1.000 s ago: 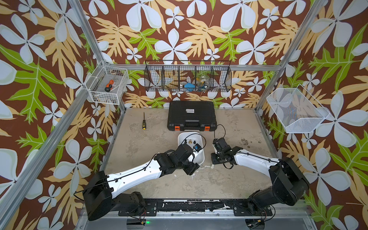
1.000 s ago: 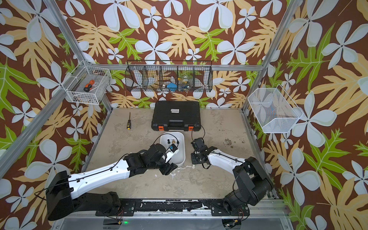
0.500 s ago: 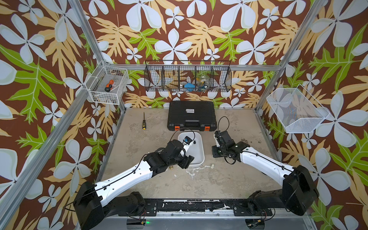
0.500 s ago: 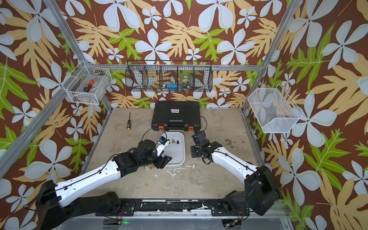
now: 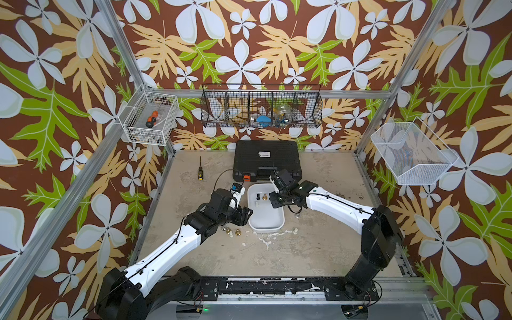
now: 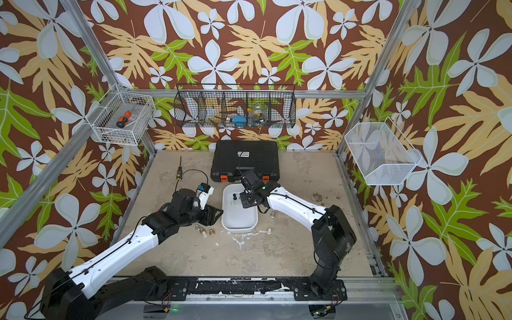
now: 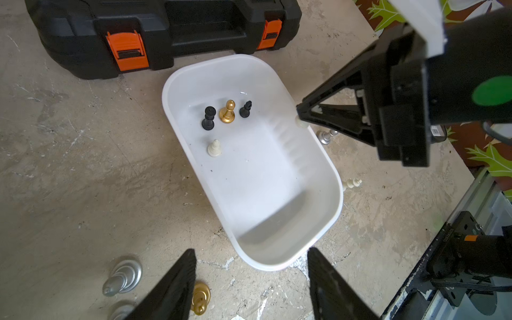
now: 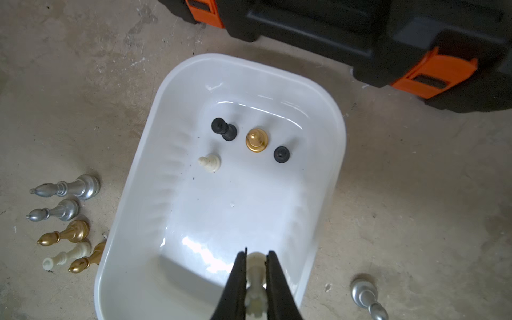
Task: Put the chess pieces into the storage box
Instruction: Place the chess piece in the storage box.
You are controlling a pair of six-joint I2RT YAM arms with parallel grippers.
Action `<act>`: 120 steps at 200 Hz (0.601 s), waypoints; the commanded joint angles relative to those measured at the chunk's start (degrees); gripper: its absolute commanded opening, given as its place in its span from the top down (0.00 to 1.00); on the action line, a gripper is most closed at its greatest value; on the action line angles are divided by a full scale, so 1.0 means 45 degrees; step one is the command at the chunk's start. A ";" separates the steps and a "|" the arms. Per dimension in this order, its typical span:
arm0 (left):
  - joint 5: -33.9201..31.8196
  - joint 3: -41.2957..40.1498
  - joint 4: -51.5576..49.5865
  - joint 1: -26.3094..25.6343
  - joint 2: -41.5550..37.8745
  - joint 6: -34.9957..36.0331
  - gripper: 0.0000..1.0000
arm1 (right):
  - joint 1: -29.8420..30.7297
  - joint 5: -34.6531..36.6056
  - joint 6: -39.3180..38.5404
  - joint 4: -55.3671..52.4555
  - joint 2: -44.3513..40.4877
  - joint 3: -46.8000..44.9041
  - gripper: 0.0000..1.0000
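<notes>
The white storage box (image 5: 266, 221) lies in front of the black case. Inside it stand several chess pieces: two black (image 7: 208, 117) (image 8: 281, 154), one gold (image 7: 227, 112) and one cream (image 7: 214, 147). My right gripper (image 8: 256, 256) is shut on a cream-white piece (image 8: 255, 270) and hangs over the box's right rim (image 7: 318, 144). My left gripper (image 7: 250, 253) is open and empty, low at the box's near left corner. Silver, gold and cream pieces (image 8: 65, 235) stand in a cluster on the table left of the box. A silver piece (image 5: 297, 215) and a cream piece (image 5: 296, 230) stand to its right.
A black toolcase with orange latches (image 5: 267, 160) sits just behind the box. A screwdriver (image 5: 200, 170) lies at the back left. Wire baskets (image 5: 261, 106) hang on the walls above the table. The cluster of pieces is right beside my left fingers (image 7: 177, 282).
My right gripper has carried the cream piece left and away from the front, from beside the box to over its rim. My left gripper has drawn back left, off the box.
</notes>
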 commanded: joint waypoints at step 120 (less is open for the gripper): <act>0.0589 -0.0118 0.0301 0.0028 -0.0077 0.0109 0.35 | 0.0388 0.0275 -0.0365 0.0582 0.3570 0.1649 0.90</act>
